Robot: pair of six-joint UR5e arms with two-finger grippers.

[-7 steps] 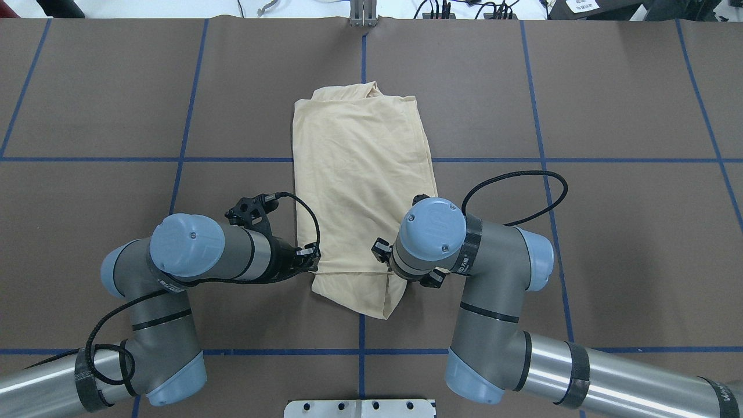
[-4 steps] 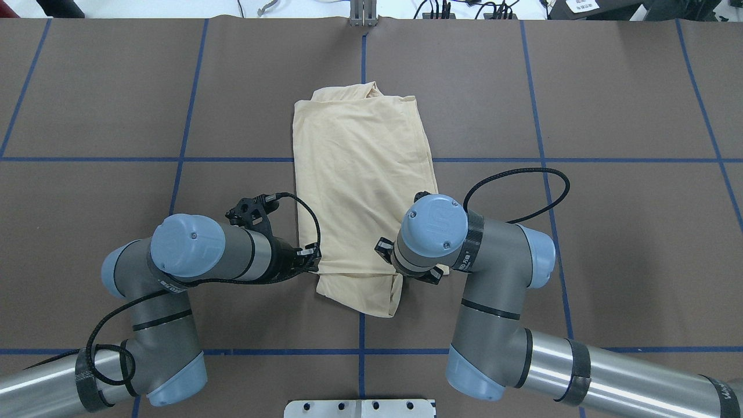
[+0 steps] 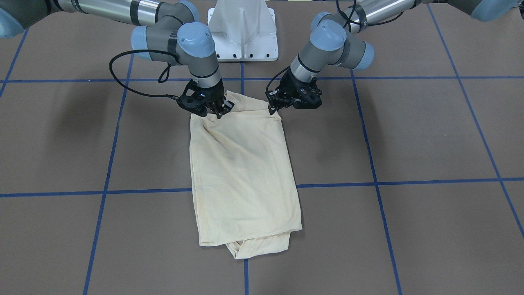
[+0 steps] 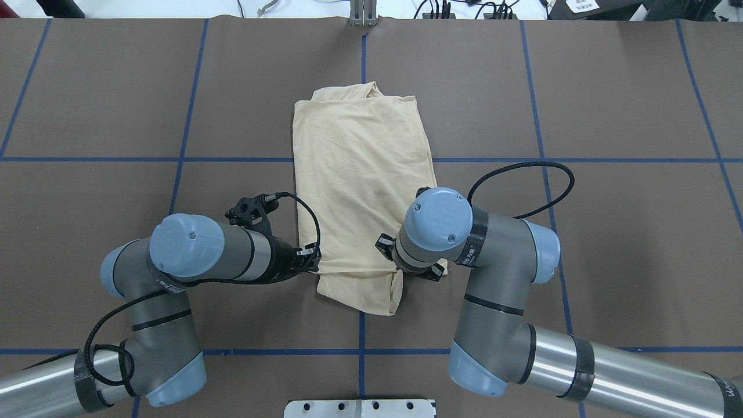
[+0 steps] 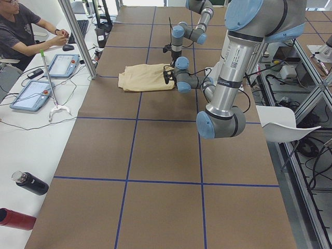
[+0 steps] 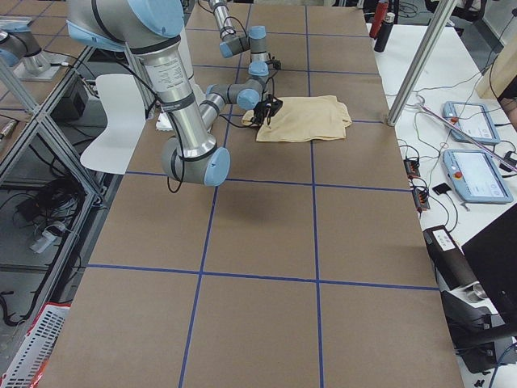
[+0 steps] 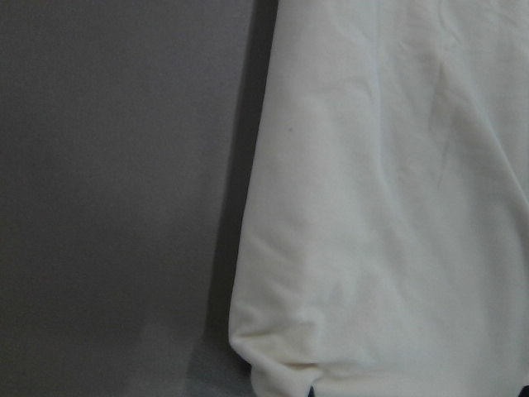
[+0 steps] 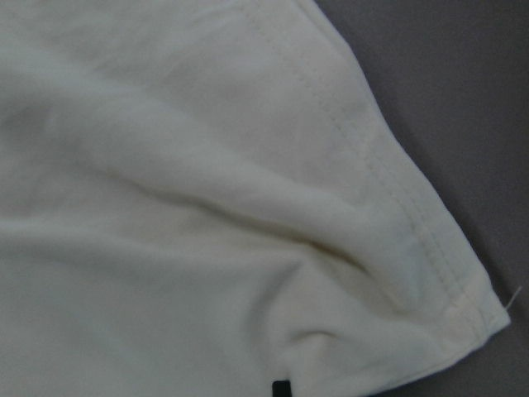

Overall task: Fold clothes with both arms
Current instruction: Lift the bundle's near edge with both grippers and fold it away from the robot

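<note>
Garment under inspection is a pale cream-yellow T-shirt (image 4: 360,168), lying on the brown table (image 4: 609,87) as a long narrow rectangle with its sides already turned in. It straddles the central blue tape line (image 4: 363,55). No print shows on the upper face. At the far end a small bunch of fabric pokes out past the otherwise straight edge. The left gripper (image 4: 312,262) sits at the near left corner of the shirt, and the right gripper (image 3: 219,110) at the near right corner, largely hidden under its own wrist in the overhead view. In the front-facing view the cloth rises to both sets of fingertips and a crease runs down from the right-hand grasp, so each gripper appears clamped narrow on a pinch of fabric. The right wrist camera shows a double-stitched edge drawn up close to the lens, and the left wrist camera shows a rounded folded corner. Assessment: the step in hand is the end-over-end fold, with the near edge secured and barely off the table. The next move calls for both arms to lift together, keep their spacing so the edge stays taut, and carry it over to lie square on the far edge. Uneven travel would skew the fold.
</note>
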